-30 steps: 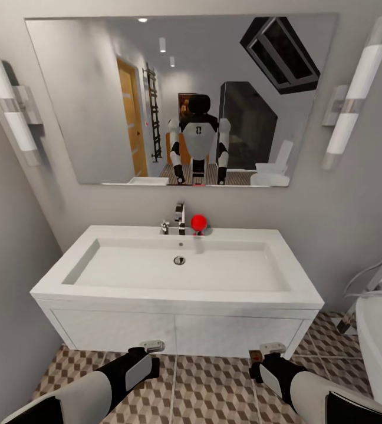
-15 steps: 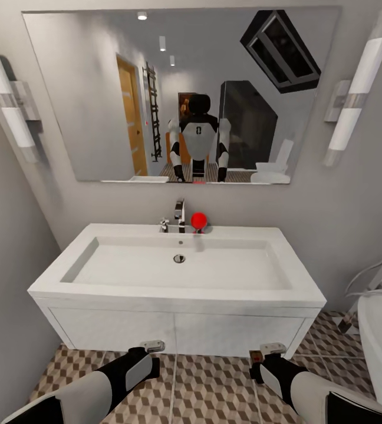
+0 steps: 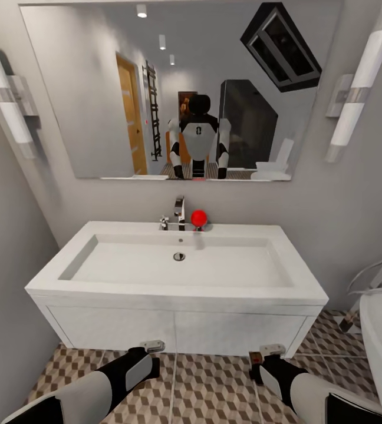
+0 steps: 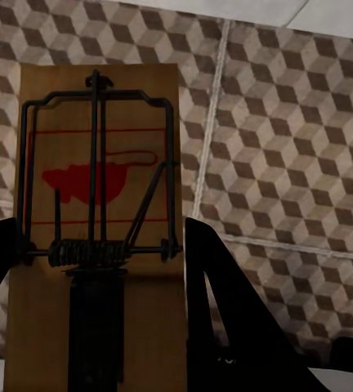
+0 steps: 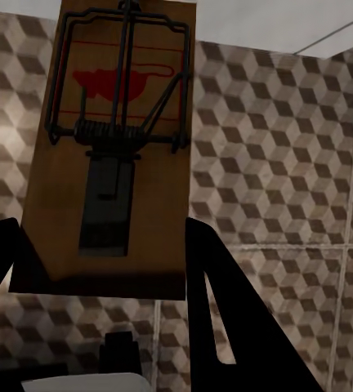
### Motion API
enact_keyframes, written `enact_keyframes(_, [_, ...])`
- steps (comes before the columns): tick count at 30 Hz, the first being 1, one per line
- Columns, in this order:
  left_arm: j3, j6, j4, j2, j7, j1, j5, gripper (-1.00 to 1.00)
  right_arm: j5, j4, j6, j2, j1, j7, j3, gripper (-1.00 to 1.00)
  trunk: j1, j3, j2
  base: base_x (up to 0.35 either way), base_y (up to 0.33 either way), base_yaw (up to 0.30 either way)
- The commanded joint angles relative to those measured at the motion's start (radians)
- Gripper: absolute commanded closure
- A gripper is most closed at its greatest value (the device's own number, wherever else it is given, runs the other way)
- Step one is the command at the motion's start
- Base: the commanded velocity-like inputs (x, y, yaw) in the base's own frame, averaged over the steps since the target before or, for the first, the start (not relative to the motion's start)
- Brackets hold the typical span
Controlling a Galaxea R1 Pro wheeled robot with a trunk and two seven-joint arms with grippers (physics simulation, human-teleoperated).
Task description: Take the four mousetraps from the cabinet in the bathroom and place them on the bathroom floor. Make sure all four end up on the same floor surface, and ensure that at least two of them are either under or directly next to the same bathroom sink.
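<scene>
Pincers: left [image 4: 95, 327] grips mousetrap [image 4: 95, 188] | right [image 5: 103, 302] grips mousetrap [image 5: 115, 147] | sink [image 3: 179, 259] nearer.

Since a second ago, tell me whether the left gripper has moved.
No. In the head view the left gripper sits at the same spot, while the sink and mirror have slid upward, so the camera shifted, not the gripper against the robot.
</scene>
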Motion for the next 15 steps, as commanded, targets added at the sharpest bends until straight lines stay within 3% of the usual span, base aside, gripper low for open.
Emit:
enact_keyframes(1, [-0.006,0.004,-0.002,0.0,0.006,-0.001,0.003,1.0,-0.01,-0.002,0.004,0.0,0.002,-0.007,0.009,1.0,0.004,-0.004,-0.008,0.0,0.0,0.0])
enact_keyframes(15, [-0.007,0.004,-0.002,0.002,0.006,-0.001,0.003,1.0,-0.008,-0.002,0.004,0.0,0.01,-0.007,0.009,1.0,0.058,-0.048,-0.106,0.0,0.0,0.0])
